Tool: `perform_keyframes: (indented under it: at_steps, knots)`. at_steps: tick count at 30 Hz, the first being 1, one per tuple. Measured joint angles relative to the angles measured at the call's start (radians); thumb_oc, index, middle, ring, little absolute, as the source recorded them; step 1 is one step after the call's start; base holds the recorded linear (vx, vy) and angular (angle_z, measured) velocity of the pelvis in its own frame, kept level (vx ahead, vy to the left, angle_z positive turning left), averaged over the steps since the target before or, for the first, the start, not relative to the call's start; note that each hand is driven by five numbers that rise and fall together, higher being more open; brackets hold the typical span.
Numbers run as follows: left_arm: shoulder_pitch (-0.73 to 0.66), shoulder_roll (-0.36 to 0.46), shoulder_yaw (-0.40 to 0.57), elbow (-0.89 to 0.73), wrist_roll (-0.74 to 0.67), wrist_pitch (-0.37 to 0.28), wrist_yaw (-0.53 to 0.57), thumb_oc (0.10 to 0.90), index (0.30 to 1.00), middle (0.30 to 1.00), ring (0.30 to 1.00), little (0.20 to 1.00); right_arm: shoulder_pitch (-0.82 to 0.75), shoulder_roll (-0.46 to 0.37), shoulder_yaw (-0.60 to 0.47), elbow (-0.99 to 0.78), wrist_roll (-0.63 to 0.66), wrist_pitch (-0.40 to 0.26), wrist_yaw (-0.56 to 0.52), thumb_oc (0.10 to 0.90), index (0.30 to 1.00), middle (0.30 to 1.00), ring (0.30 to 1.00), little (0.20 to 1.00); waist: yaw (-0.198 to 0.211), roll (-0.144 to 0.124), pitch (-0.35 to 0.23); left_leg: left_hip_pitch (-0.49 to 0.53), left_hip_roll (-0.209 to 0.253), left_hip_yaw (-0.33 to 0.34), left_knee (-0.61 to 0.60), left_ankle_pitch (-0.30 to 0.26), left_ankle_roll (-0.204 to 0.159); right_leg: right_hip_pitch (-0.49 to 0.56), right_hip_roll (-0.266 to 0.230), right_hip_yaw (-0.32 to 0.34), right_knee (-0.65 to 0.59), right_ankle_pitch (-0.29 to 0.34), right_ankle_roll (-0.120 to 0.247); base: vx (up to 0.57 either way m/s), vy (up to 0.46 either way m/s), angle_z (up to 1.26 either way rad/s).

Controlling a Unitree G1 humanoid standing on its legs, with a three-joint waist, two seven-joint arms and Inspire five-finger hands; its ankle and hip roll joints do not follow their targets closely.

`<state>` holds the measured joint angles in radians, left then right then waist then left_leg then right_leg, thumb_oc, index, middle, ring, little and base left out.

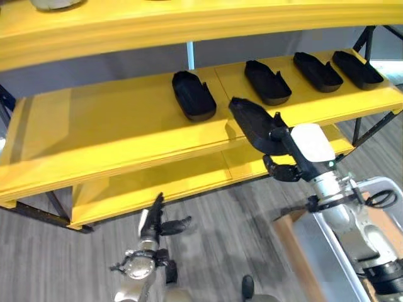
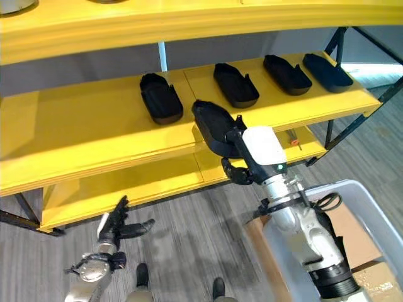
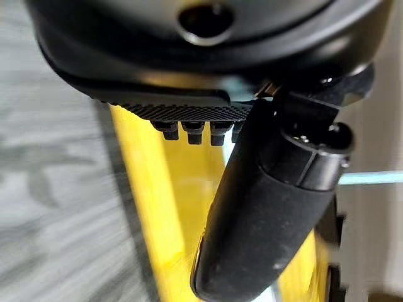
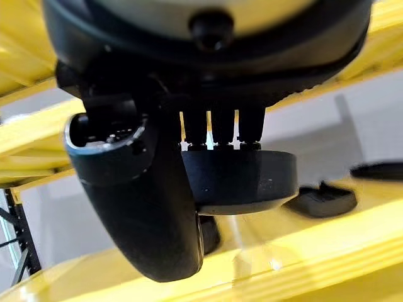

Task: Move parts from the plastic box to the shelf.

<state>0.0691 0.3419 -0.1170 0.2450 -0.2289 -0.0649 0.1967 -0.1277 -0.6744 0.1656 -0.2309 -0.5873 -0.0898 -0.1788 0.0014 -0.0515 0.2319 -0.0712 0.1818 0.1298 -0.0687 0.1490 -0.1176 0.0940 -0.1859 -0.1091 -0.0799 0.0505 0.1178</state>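
Note:
Several black moulded parts [image 1: 192, 94] lie in a row on the yellow middle shelf [image 1: 94, 126]. My right hand [image 1: 286, 157] is shut on another black part [image 1: 252, 123], held tilted just above that shelf's front edge, between two of the resting parts. In the right wrist view the fingers lie over this part [image 4: 239, 182] and the thumb [image 4: 138, 207] curls under it. The grey plastic box [image 2: 371, 195] stands at the lower right beside that arm. My left hand [image 1: 154, 223] hangs low over the floor, fingers straight and open, before the bottom shelf [image 3: 170, 207].
A top shelf board [image 1: 189, 25] overhangs the middle one. The bottom shelf [image 1: 157, 182] sits near the floor on dark metal legs [image 1: 371, 129]. The left half of the middle shelf is bare. A cardboard box [image 2: 378, 277] lies under the plastic box.

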Motion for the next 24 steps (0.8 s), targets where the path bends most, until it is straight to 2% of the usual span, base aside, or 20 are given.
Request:
perform_keyframes:
  at_steps: [3, 4, 5, 6, 8, 11, 13, 16, 17, 18, 19, 20, 21, 22, 23, 24]
  knots:
    - [-0.034, 0.040, -0.001, -0.019, 0.001, -0.001, 0.018, 0.900, 1.000, 1.000, 1.000, 1.000, -0.021, 0.035, 0.003, -0.028, -0.004, 0.005, 0.000, 0.400, 0.300, 0.300, 0.300, 0.300, 0.012, -0.005, -0.002, 0.025, -0.084, 0.018, 0.010, -0.035, 0.049, -0.001, -0.086, 0.001, 0.052, 0.009, 0.017, 0.12, 0.268, 0.07]
    - [-0.034, 0.040, -0.001, -0.019, 0.001, -0.001, 0.018, 0.900, 1.000, 1.000, 1.000, 1.000, -0.021, 0.035, 0.003, -0.028, -0.004, 0.005, 0.000, 0.400, 0.300, 0.300, 0.300, 0.300, 0.012, -0.005, -0.002, 0.025, -0.084, 0.018, 0.010, -0.035, 0.049, -0.001, -0.086, 0.001, 0.052, 0.009, 0.017, 0.09, 0.230, -0.06]
    - [-0.042, 0.042, 0.004, -0.033, 0.001, -0.003, 0.032, 0.900, 1.000, 1.000, 1.000, 1.000, -0.037, 0.031, 0.006, -0.045, -0.018, 0.004, 0.000, 0.400, 0.300, 0.300, 0.300, 0.300, 0.030, -0.012, -0.006, 0.040, -0.115, 0.028, 0.009, -0.050, 0.072, 0.001, -0.115, 0.003, 0.061, 0.034, 0.047, 0.06, 0.142, -0.01]
    - [-0.043, 0.044, 0.006, -0.040, 0.001, -0.003, 0.034, 0.900, 1.000, 1.000, 1.000, 1.000, -0.052, 0.031, 0.011, -0.048, -0.021, -0.003, 0.001, 0.400, 0.300, 0.300, 0.300, 0.300, 0.032, -0.020, -0.012, 0.041, -0.130, 0.029, 0.009, -0.056, 0.081, 0.000, -0.128, 0.001, 0.068, 0.038, 0.054, 0.06, 0.145, 0.05]
    - [-0.042, 0.045, -0.003, -0.056, 0.002, -0.003, 0.032, 0.900, 1.000, 1.000, 1.000, 1.000, -0.067, 0.031, 0.012, -0.048, -0.041, -0.012, 0.001, 0.400, 0.300, 0.300, 0.300, 0.300, 0.040, -0.037, -0.023, 0.039, -0.151, 0.027, 0.009, -0.065, 0.094, -0.003, -0.148, 0.003, 0.074, 0.052, 0.071, 0.09, 0.192, 0.11]
    - [-0.024, 0.045, -0.007, -0.056, 0.008, 0.000, 0.031, 0.900, 1.000, 1.000, 1.000, 1.000, -0.116, 0.033, 0.018, -0.048, -0.056, -0.002, 0.001, 0.400, 0.300, 0.300, 0.300, 0.300, 0.056, -0.069, -0.044, 0.041, -0.182, 0.024, 0.009, -0.077, 0.111, -0.017, -0.172, 0.003, 0.108, 0.061, 0.077, 0.10, 0.222, 0.06]
    - [-0.007, 0.045, -0.008, -0.056, 0.009, 0.000, 0.031, 0.900, 1.000, 1.000, 1.000, 1.000, -0.129, 0.035, 0.019, -0.048, -0.060, 0.003, 0.001, 0.400, 0.300, 0.300, 0.300, 0.300, 0.058, -0.076, -0.048, 0.050, -0.185, 0.020, 0.009, -0.079, 0.117, -0.028, -0.180, 0.004, 0.151, 0.066, 0.080, 0.07, 0.238, 0.07]
    - [0.017, 0.045, -0.010, -0.047, 0.010, 0.006, 0.030, 0.900, 1.000, 1.000, 1.000, 1.000, -0.147, 0.042, 0.049, -0.044, -0.079, 0.012, 0.003, 0.400, 0.300, 0.300, 0.300, 0.300, 0.059, -0.073, -0.051, 0.058, -0.201, 0.022, 0.031, -0.100, 0.149, -0.114, -0.199, 0.006, 0.330, 0.079, 0.084, 0.04, 0.260, 0.03]
    - [0.021, 0.047, -0.015, -0.046, 0.010, 0.015, 0.030, 0.900, 1.000, 1.000, 1.000, 1.000, -0.160, 0.040, 0.073, -0.044, -0.079, 0.020, 0.005, 0.400, 0.300, 0.300, 0.300, 0.300, 0.057, -0.070, -0.052, 0.061, -0.214, 0.025, 0.038, -0.108, 0.163, -0.167, -0.223, 0.004, 0.428, 0.103, 0.080, 0.08, 0.207, 0.00]
    - [0.024, 0.046, -0.018, -0.046, 0.011, 0.016, 0.030, 0.900, 1.000, 1.000, 1.000, 1.000, -0.168, 0.040, 0.091, -0.043, -0.080, 0.026, 0.005, 0.400, 0.300, 0.300, 0.300, 0.300, 0.056, -0.066, -0.052, 0.066, -0.224, 0.030, 0.038, -0.110, 0.175, -0.196, -0.238, 0.004, 0.474, 0.133, 0.075, 0.12, 0.128, -0.08]
    - [0.036, 0.048, -0.017, -0.047, 0.025, 0.016, 0.029, 0.900, 1.000, 1.000, 1.000, 1.000, -0.179, 0.039, 0.126, -0.029, -0.080, 0.025, 0.005, 0.400, 0.300, 0.300, 0.300, 0.300, 0.059, -0.054, -0.050, 0.096, -0.229, 0.024, 0.015, -0.114, 0.200, -0.242, -0.260, -0.011, 0.561, 0.191, 0.078, 0.12, 0.052, -0.12]
    - [0.039, 0.051, -0.016, -0.046, 0.036, 0.018, 0.030, 0.900, 1.000, 1.000, 1.000, 1.000, -0.177, 0.039, 0.144, -0.024, -0.081, 0.022, 0.005, 0.400, 0.300, 0.300, 0.300, 0.300, 0.056, -0.048, -0.050, 0.112, -0.232, 0.017, 0.000, -0.119, 0.222, -0.286, -0.256, -0.019, 0.616, 0.130, 0.090, 0.13, 0.007, -0.07]
    - [0.039, 0.052, -0.013, -0.046, 0.040, 0.018, 0.033, 0.900, 1.000, 1.000, 1.000, 1.000, -0.178, 0.038, 0.156, -0.024, -0.081, 0.016, 0.005, 0.400, 0.300, 0.300, 0.300, 0.300, 0.052, -0.039, -0.046, 0.113, -0.227, 0.012, 0.000, -0.120, 0.230, -0.310, -0.226, -0.016, 0.629, 0.056, 0.078, 0.11, -0.038, 0.08]
    - [0.036, 0.052, -0.009, -0.044, 0.040, 0.018, 0.033, 0.900, 1.000, 1.000, 1.000, 1.000, -0.179, 0.037, 0.162, -0.024, -0.080, 0.007, 0.005, 0.400, 0.300, 0.300, 0.300, 0.300, 0.047, -0.026, -0.040, 0.113, -0.220, -0.001, 0.000, -0.118, 0.235, -0.327, -0.174, -0.001, 0.608, -0.004, 0.070, 0.08, -0.040, 0.39]
    - [0.026, 0.053, -0.007, -0.032, 0.040, 0.018, 0.030, 0.900, 1.000, 1.000, 1.000, 1.000, -0.179, 0.036, 0.163, -0.024, -0.080, -0.008, 0.006, 0.400, 0.300, 0.300, 0.300, 0.300, 0.027, -0.013, -0.032, 0.112, -0.209, -0.031, 0.000, -0.106, 0.225, -0.331, -0.081, 0.027, 0.506, -0.063, 0.066, 0.11, -0.114, 0.67]
    - [0.020, 0.053, -0.008, -0.020, 0.040, 0.019, 0.029, 0.900, 1.000, 1.000, 1.000, 1.000, -0.179, 0.035, 0.163, -0.024, -0.080, -0.015, 0.006, 0.400, 0.300, 0.300, 0.300, 0.300, 0.010, -0.012, -0.031, 0.112, -0.212, -0.044, -0.001, -0.100, 0.225, -0.333, -0.031, 0.027, 0.417, -0.073, 0.067, 0.12, -0.115, 0.86]
